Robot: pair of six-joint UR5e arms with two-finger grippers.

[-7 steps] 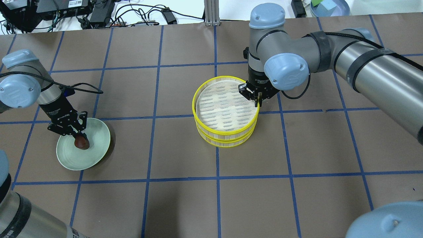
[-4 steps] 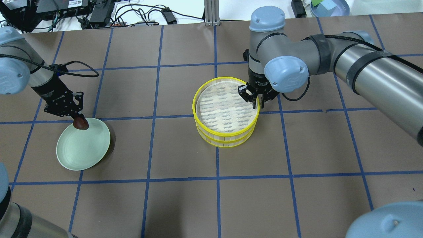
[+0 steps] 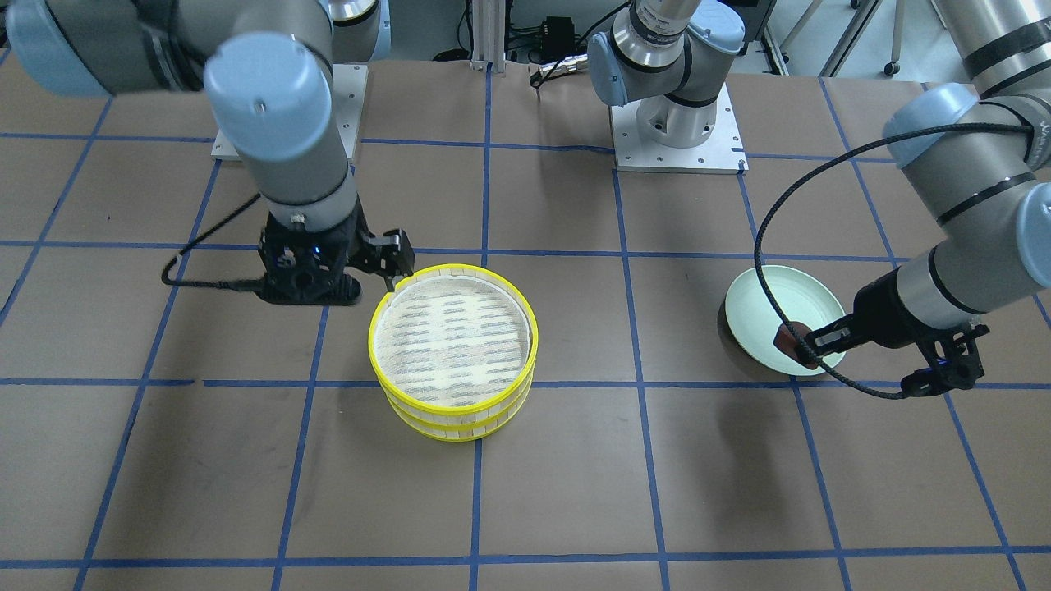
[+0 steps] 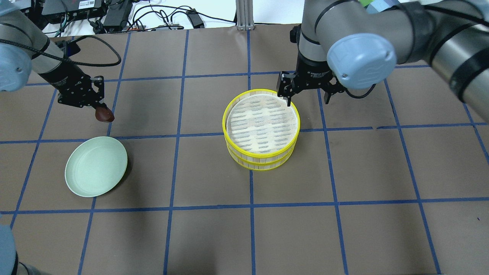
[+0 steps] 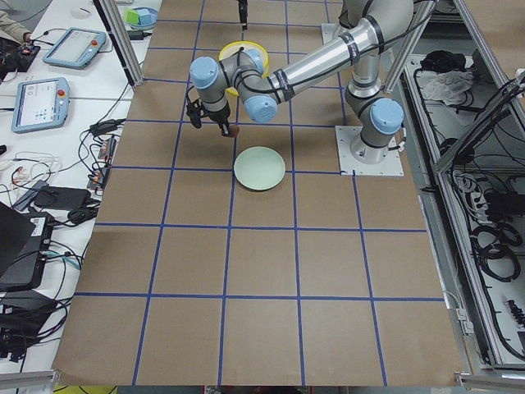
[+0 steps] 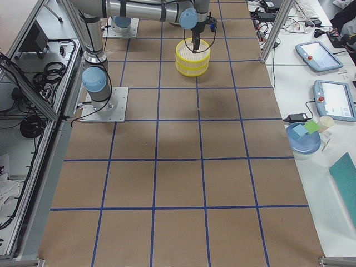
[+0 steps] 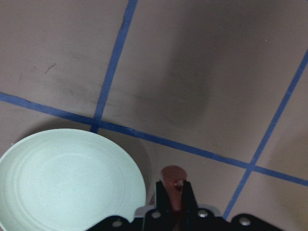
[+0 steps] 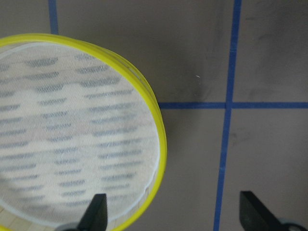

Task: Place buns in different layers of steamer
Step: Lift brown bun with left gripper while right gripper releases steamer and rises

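Note:
My left gripper [image 4: 100,109] is shut on the dark reddish-brown bun [image 4: 104,114] and holds it in the air, beyond the pale green plate [image 4: 95,166]. The left wrist view shows the bun [image 7: 172,175] between the fingers. The two steamer layers stand stacked at the table's middle, the top layer [image 4: 224,122] on the lower layer [image 4: 263,165]. The top layer's liner is bare. My right gripper [image 4: 308,97] is open and empty above the stack's far right rim [image 8: 161,139]. The cream-white bun is not in view.
The pale green plate [image 3: 776,304] is bare, left of the steamer in the overhead view. Brown table with blue tape grid. Cables and electronics [image 4: 114,11] lie beyond the far edge.
My left gripper lifted the dark bun off the plate and carried it up and away from it. My right gripper opened off the steamer's rim and rose.

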